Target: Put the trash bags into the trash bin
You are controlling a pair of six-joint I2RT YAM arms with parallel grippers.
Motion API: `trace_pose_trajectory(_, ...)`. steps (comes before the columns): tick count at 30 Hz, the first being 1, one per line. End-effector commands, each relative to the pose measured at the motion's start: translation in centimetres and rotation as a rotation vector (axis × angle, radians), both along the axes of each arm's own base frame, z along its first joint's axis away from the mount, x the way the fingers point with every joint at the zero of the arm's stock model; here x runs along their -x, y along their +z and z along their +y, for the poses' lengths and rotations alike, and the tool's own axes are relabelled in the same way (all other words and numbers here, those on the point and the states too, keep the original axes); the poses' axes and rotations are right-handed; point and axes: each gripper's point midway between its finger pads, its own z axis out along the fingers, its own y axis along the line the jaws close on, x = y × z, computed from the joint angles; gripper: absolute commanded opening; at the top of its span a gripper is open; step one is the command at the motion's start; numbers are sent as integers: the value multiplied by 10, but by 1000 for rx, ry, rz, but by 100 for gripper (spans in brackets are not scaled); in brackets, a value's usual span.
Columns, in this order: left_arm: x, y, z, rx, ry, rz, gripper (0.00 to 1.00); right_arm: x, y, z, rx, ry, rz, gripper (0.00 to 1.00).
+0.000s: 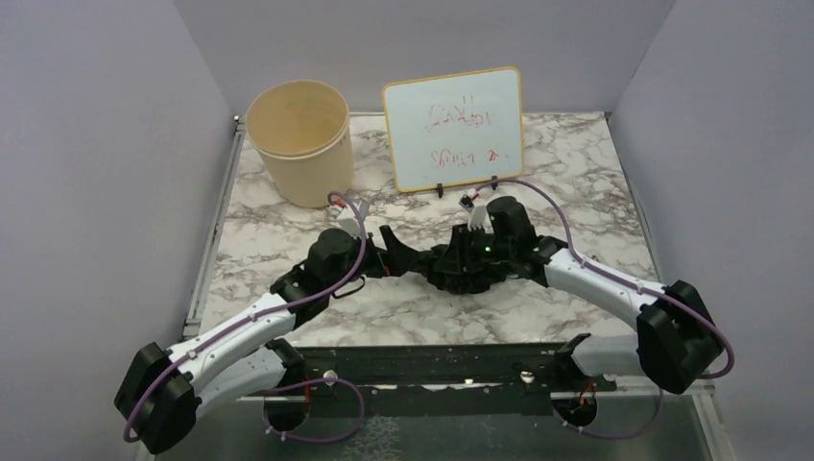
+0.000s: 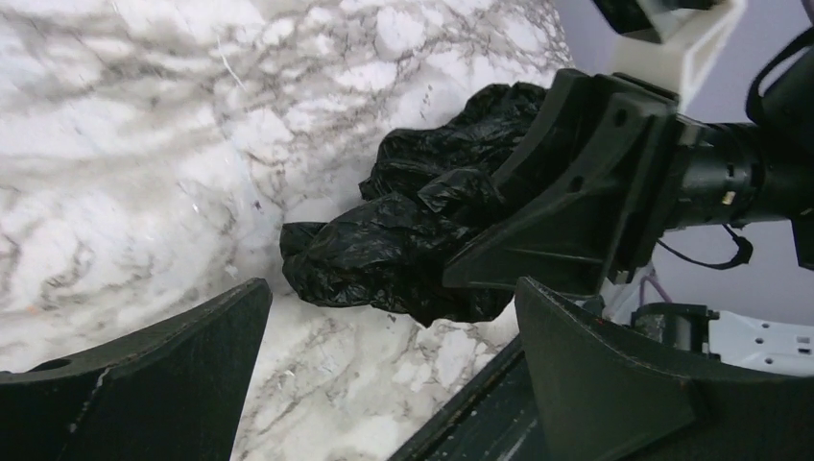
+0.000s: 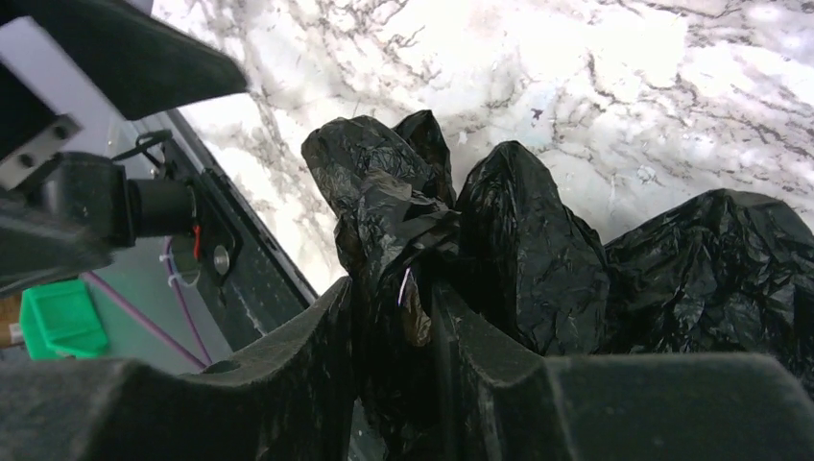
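Observation:
The black trash bag [image 1: 459,272] lies crumpled on the marble table between my two grippers. My right gripper [image 3: 394,298] is shut on a fold of the bag [image 3: 523,240], which bunches up between its fingers. In the top view the right gripper [image 1: 443,261] sits low over the bag. My left gripper [image 2: 394,317] is open and empty, with the bag [image 2: 394,245] just ahead of its fingertips and not touching them. In the top view it [image 1: 389,245] faces the right one. The cream trash bin [image 1: 299,140] stands upright and open at the back left.
A white whiteboard [image 1: 453,130] with red writing stands at the back middle, right of the bin. The table's dark metal front edge [image 1: 432,363] runs close behind both grippers. Grey walls enclose the left, right and back sides.

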Motion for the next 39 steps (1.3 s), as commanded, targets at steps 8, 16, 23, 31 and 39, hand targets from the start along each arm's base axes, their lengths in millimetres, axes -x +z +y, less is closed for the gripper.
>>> trace_pose_trajectory(8,1,-34,-37,234,5,279,99,29,8,0,-98,112,-62,24)
trace_pose_trajectory(16,6,-47,-46,154,-102,231,64,26,3,-5,-71,84,-72,23)
trace_pose_trajectory(23,24,-56,-48,185,-197,211,49,15,11,-7,-93,-2,-89,22)
trace_pose_trajectory(31,27,-36,-51,185,-264,107,0,13,21,-7,-107,-12,-111,22)
trace_pose_trajectory(39,29,-39,-41,168,-232,105,0,0,57,-18,-49,-99,-136,53)
